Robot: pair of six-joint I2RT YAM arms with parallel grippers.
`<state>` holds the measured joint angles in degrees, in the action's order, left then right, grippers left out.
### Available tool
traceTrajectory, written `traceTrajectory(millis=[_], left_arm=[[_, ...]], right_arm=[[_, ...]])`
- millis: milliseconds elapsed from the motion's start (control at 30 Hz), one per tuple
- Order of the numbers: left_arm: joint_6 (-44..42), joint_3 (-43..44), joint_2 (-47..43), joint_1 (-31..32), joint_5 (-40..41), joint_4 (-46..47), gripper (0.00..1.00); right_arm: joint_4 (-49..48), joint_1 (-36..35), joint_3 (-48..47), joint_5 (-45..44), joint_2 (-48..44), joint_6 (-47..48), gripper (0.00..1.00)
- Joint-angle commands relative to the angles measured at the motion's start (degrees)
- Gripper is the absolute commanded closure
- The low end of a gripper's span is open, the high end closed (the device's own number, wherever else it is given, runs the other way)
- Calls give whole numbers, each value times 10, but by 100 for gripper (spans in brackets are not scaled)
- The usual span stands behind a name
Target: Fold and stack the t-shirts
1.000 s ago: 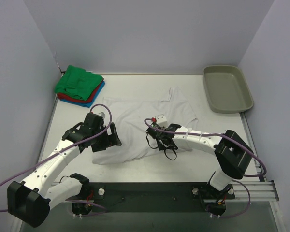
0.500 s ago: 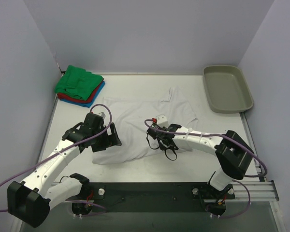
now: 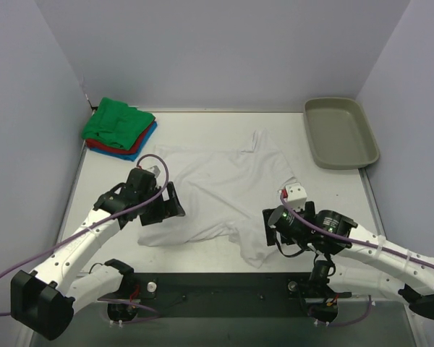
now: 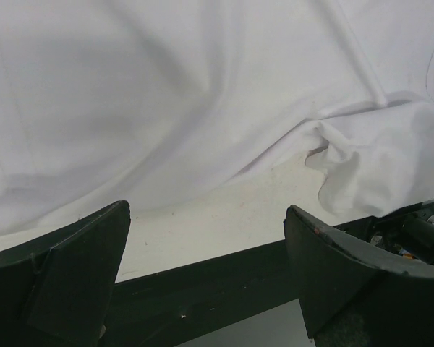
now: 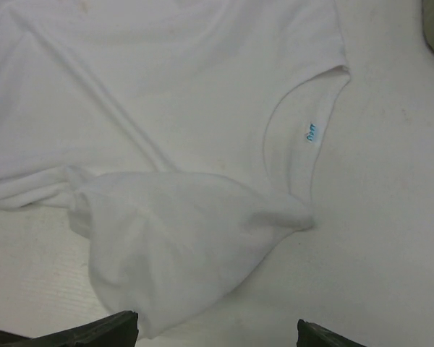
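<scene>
Since the earlier frames my right end effector [image 3: 267,230] has drawn back from mid-shirt to the near right of the counter [image 3: 202,126], and a flap [image 3: 252,249] of the white tee [image 3: 217,184] has come with it toward the near edge. Its jaws now stand wide apart and hold nothing. The wrist view shows the bunched flap lying just ahead of the fingertips, with the collar and its blue label [image 5: 312,132] beyond. My left end effector [image 3: 172,204] has kept its place over the tee's near left hem, jaws fully apart and empty, with cloth and bare counter below them. The white tee lies unfolded and wrinkled at mid-counter. Folded green tee [image 3: 116,121], red tee [image 3: 94,144] and blue tee [image 3: 142,147] sit stacked in the far left corner, well apart from it. The tray [image 3: 340,134] stands at the far right.
</scene>
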<state>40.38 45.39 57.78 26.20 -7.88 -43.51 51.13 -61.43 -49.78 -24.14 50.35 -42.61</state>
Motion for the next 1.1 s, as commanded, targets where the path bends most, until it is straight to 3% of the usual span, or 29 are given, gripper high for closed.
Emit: traceTrajectory(millis=[0, 300, 433, 567, 833, 933, 1067], left_arm=[[8, 9, -8, 9, -7, 18, 3], [14, -9, -33, 18, -6, 16, 3], [15, -17, -36, 27, -5, 18, 2], [15, -14, -38, 33, 19, 5, 3], [22, -20, -40, 33, 42, -8, 3], [22, -18, -48, 33, 54, -16, 3], [21, -15, -67, 32, 72, -24, 2]], right_arm=[[70, -19, -2, -29, -4, -69, 8], [37, -93, 20, -35, 62, -128, 6], [-29, -141, 58, -26, 91, -169, 0], [-81, -194, 60, -18, 152, -197, 0], [-140, -260, 45, -1, 280, -245, 20], [-156, -272, 64, -6, 295, -269, 27], [-182, -278, 112, -10, 280, -307, 45]])
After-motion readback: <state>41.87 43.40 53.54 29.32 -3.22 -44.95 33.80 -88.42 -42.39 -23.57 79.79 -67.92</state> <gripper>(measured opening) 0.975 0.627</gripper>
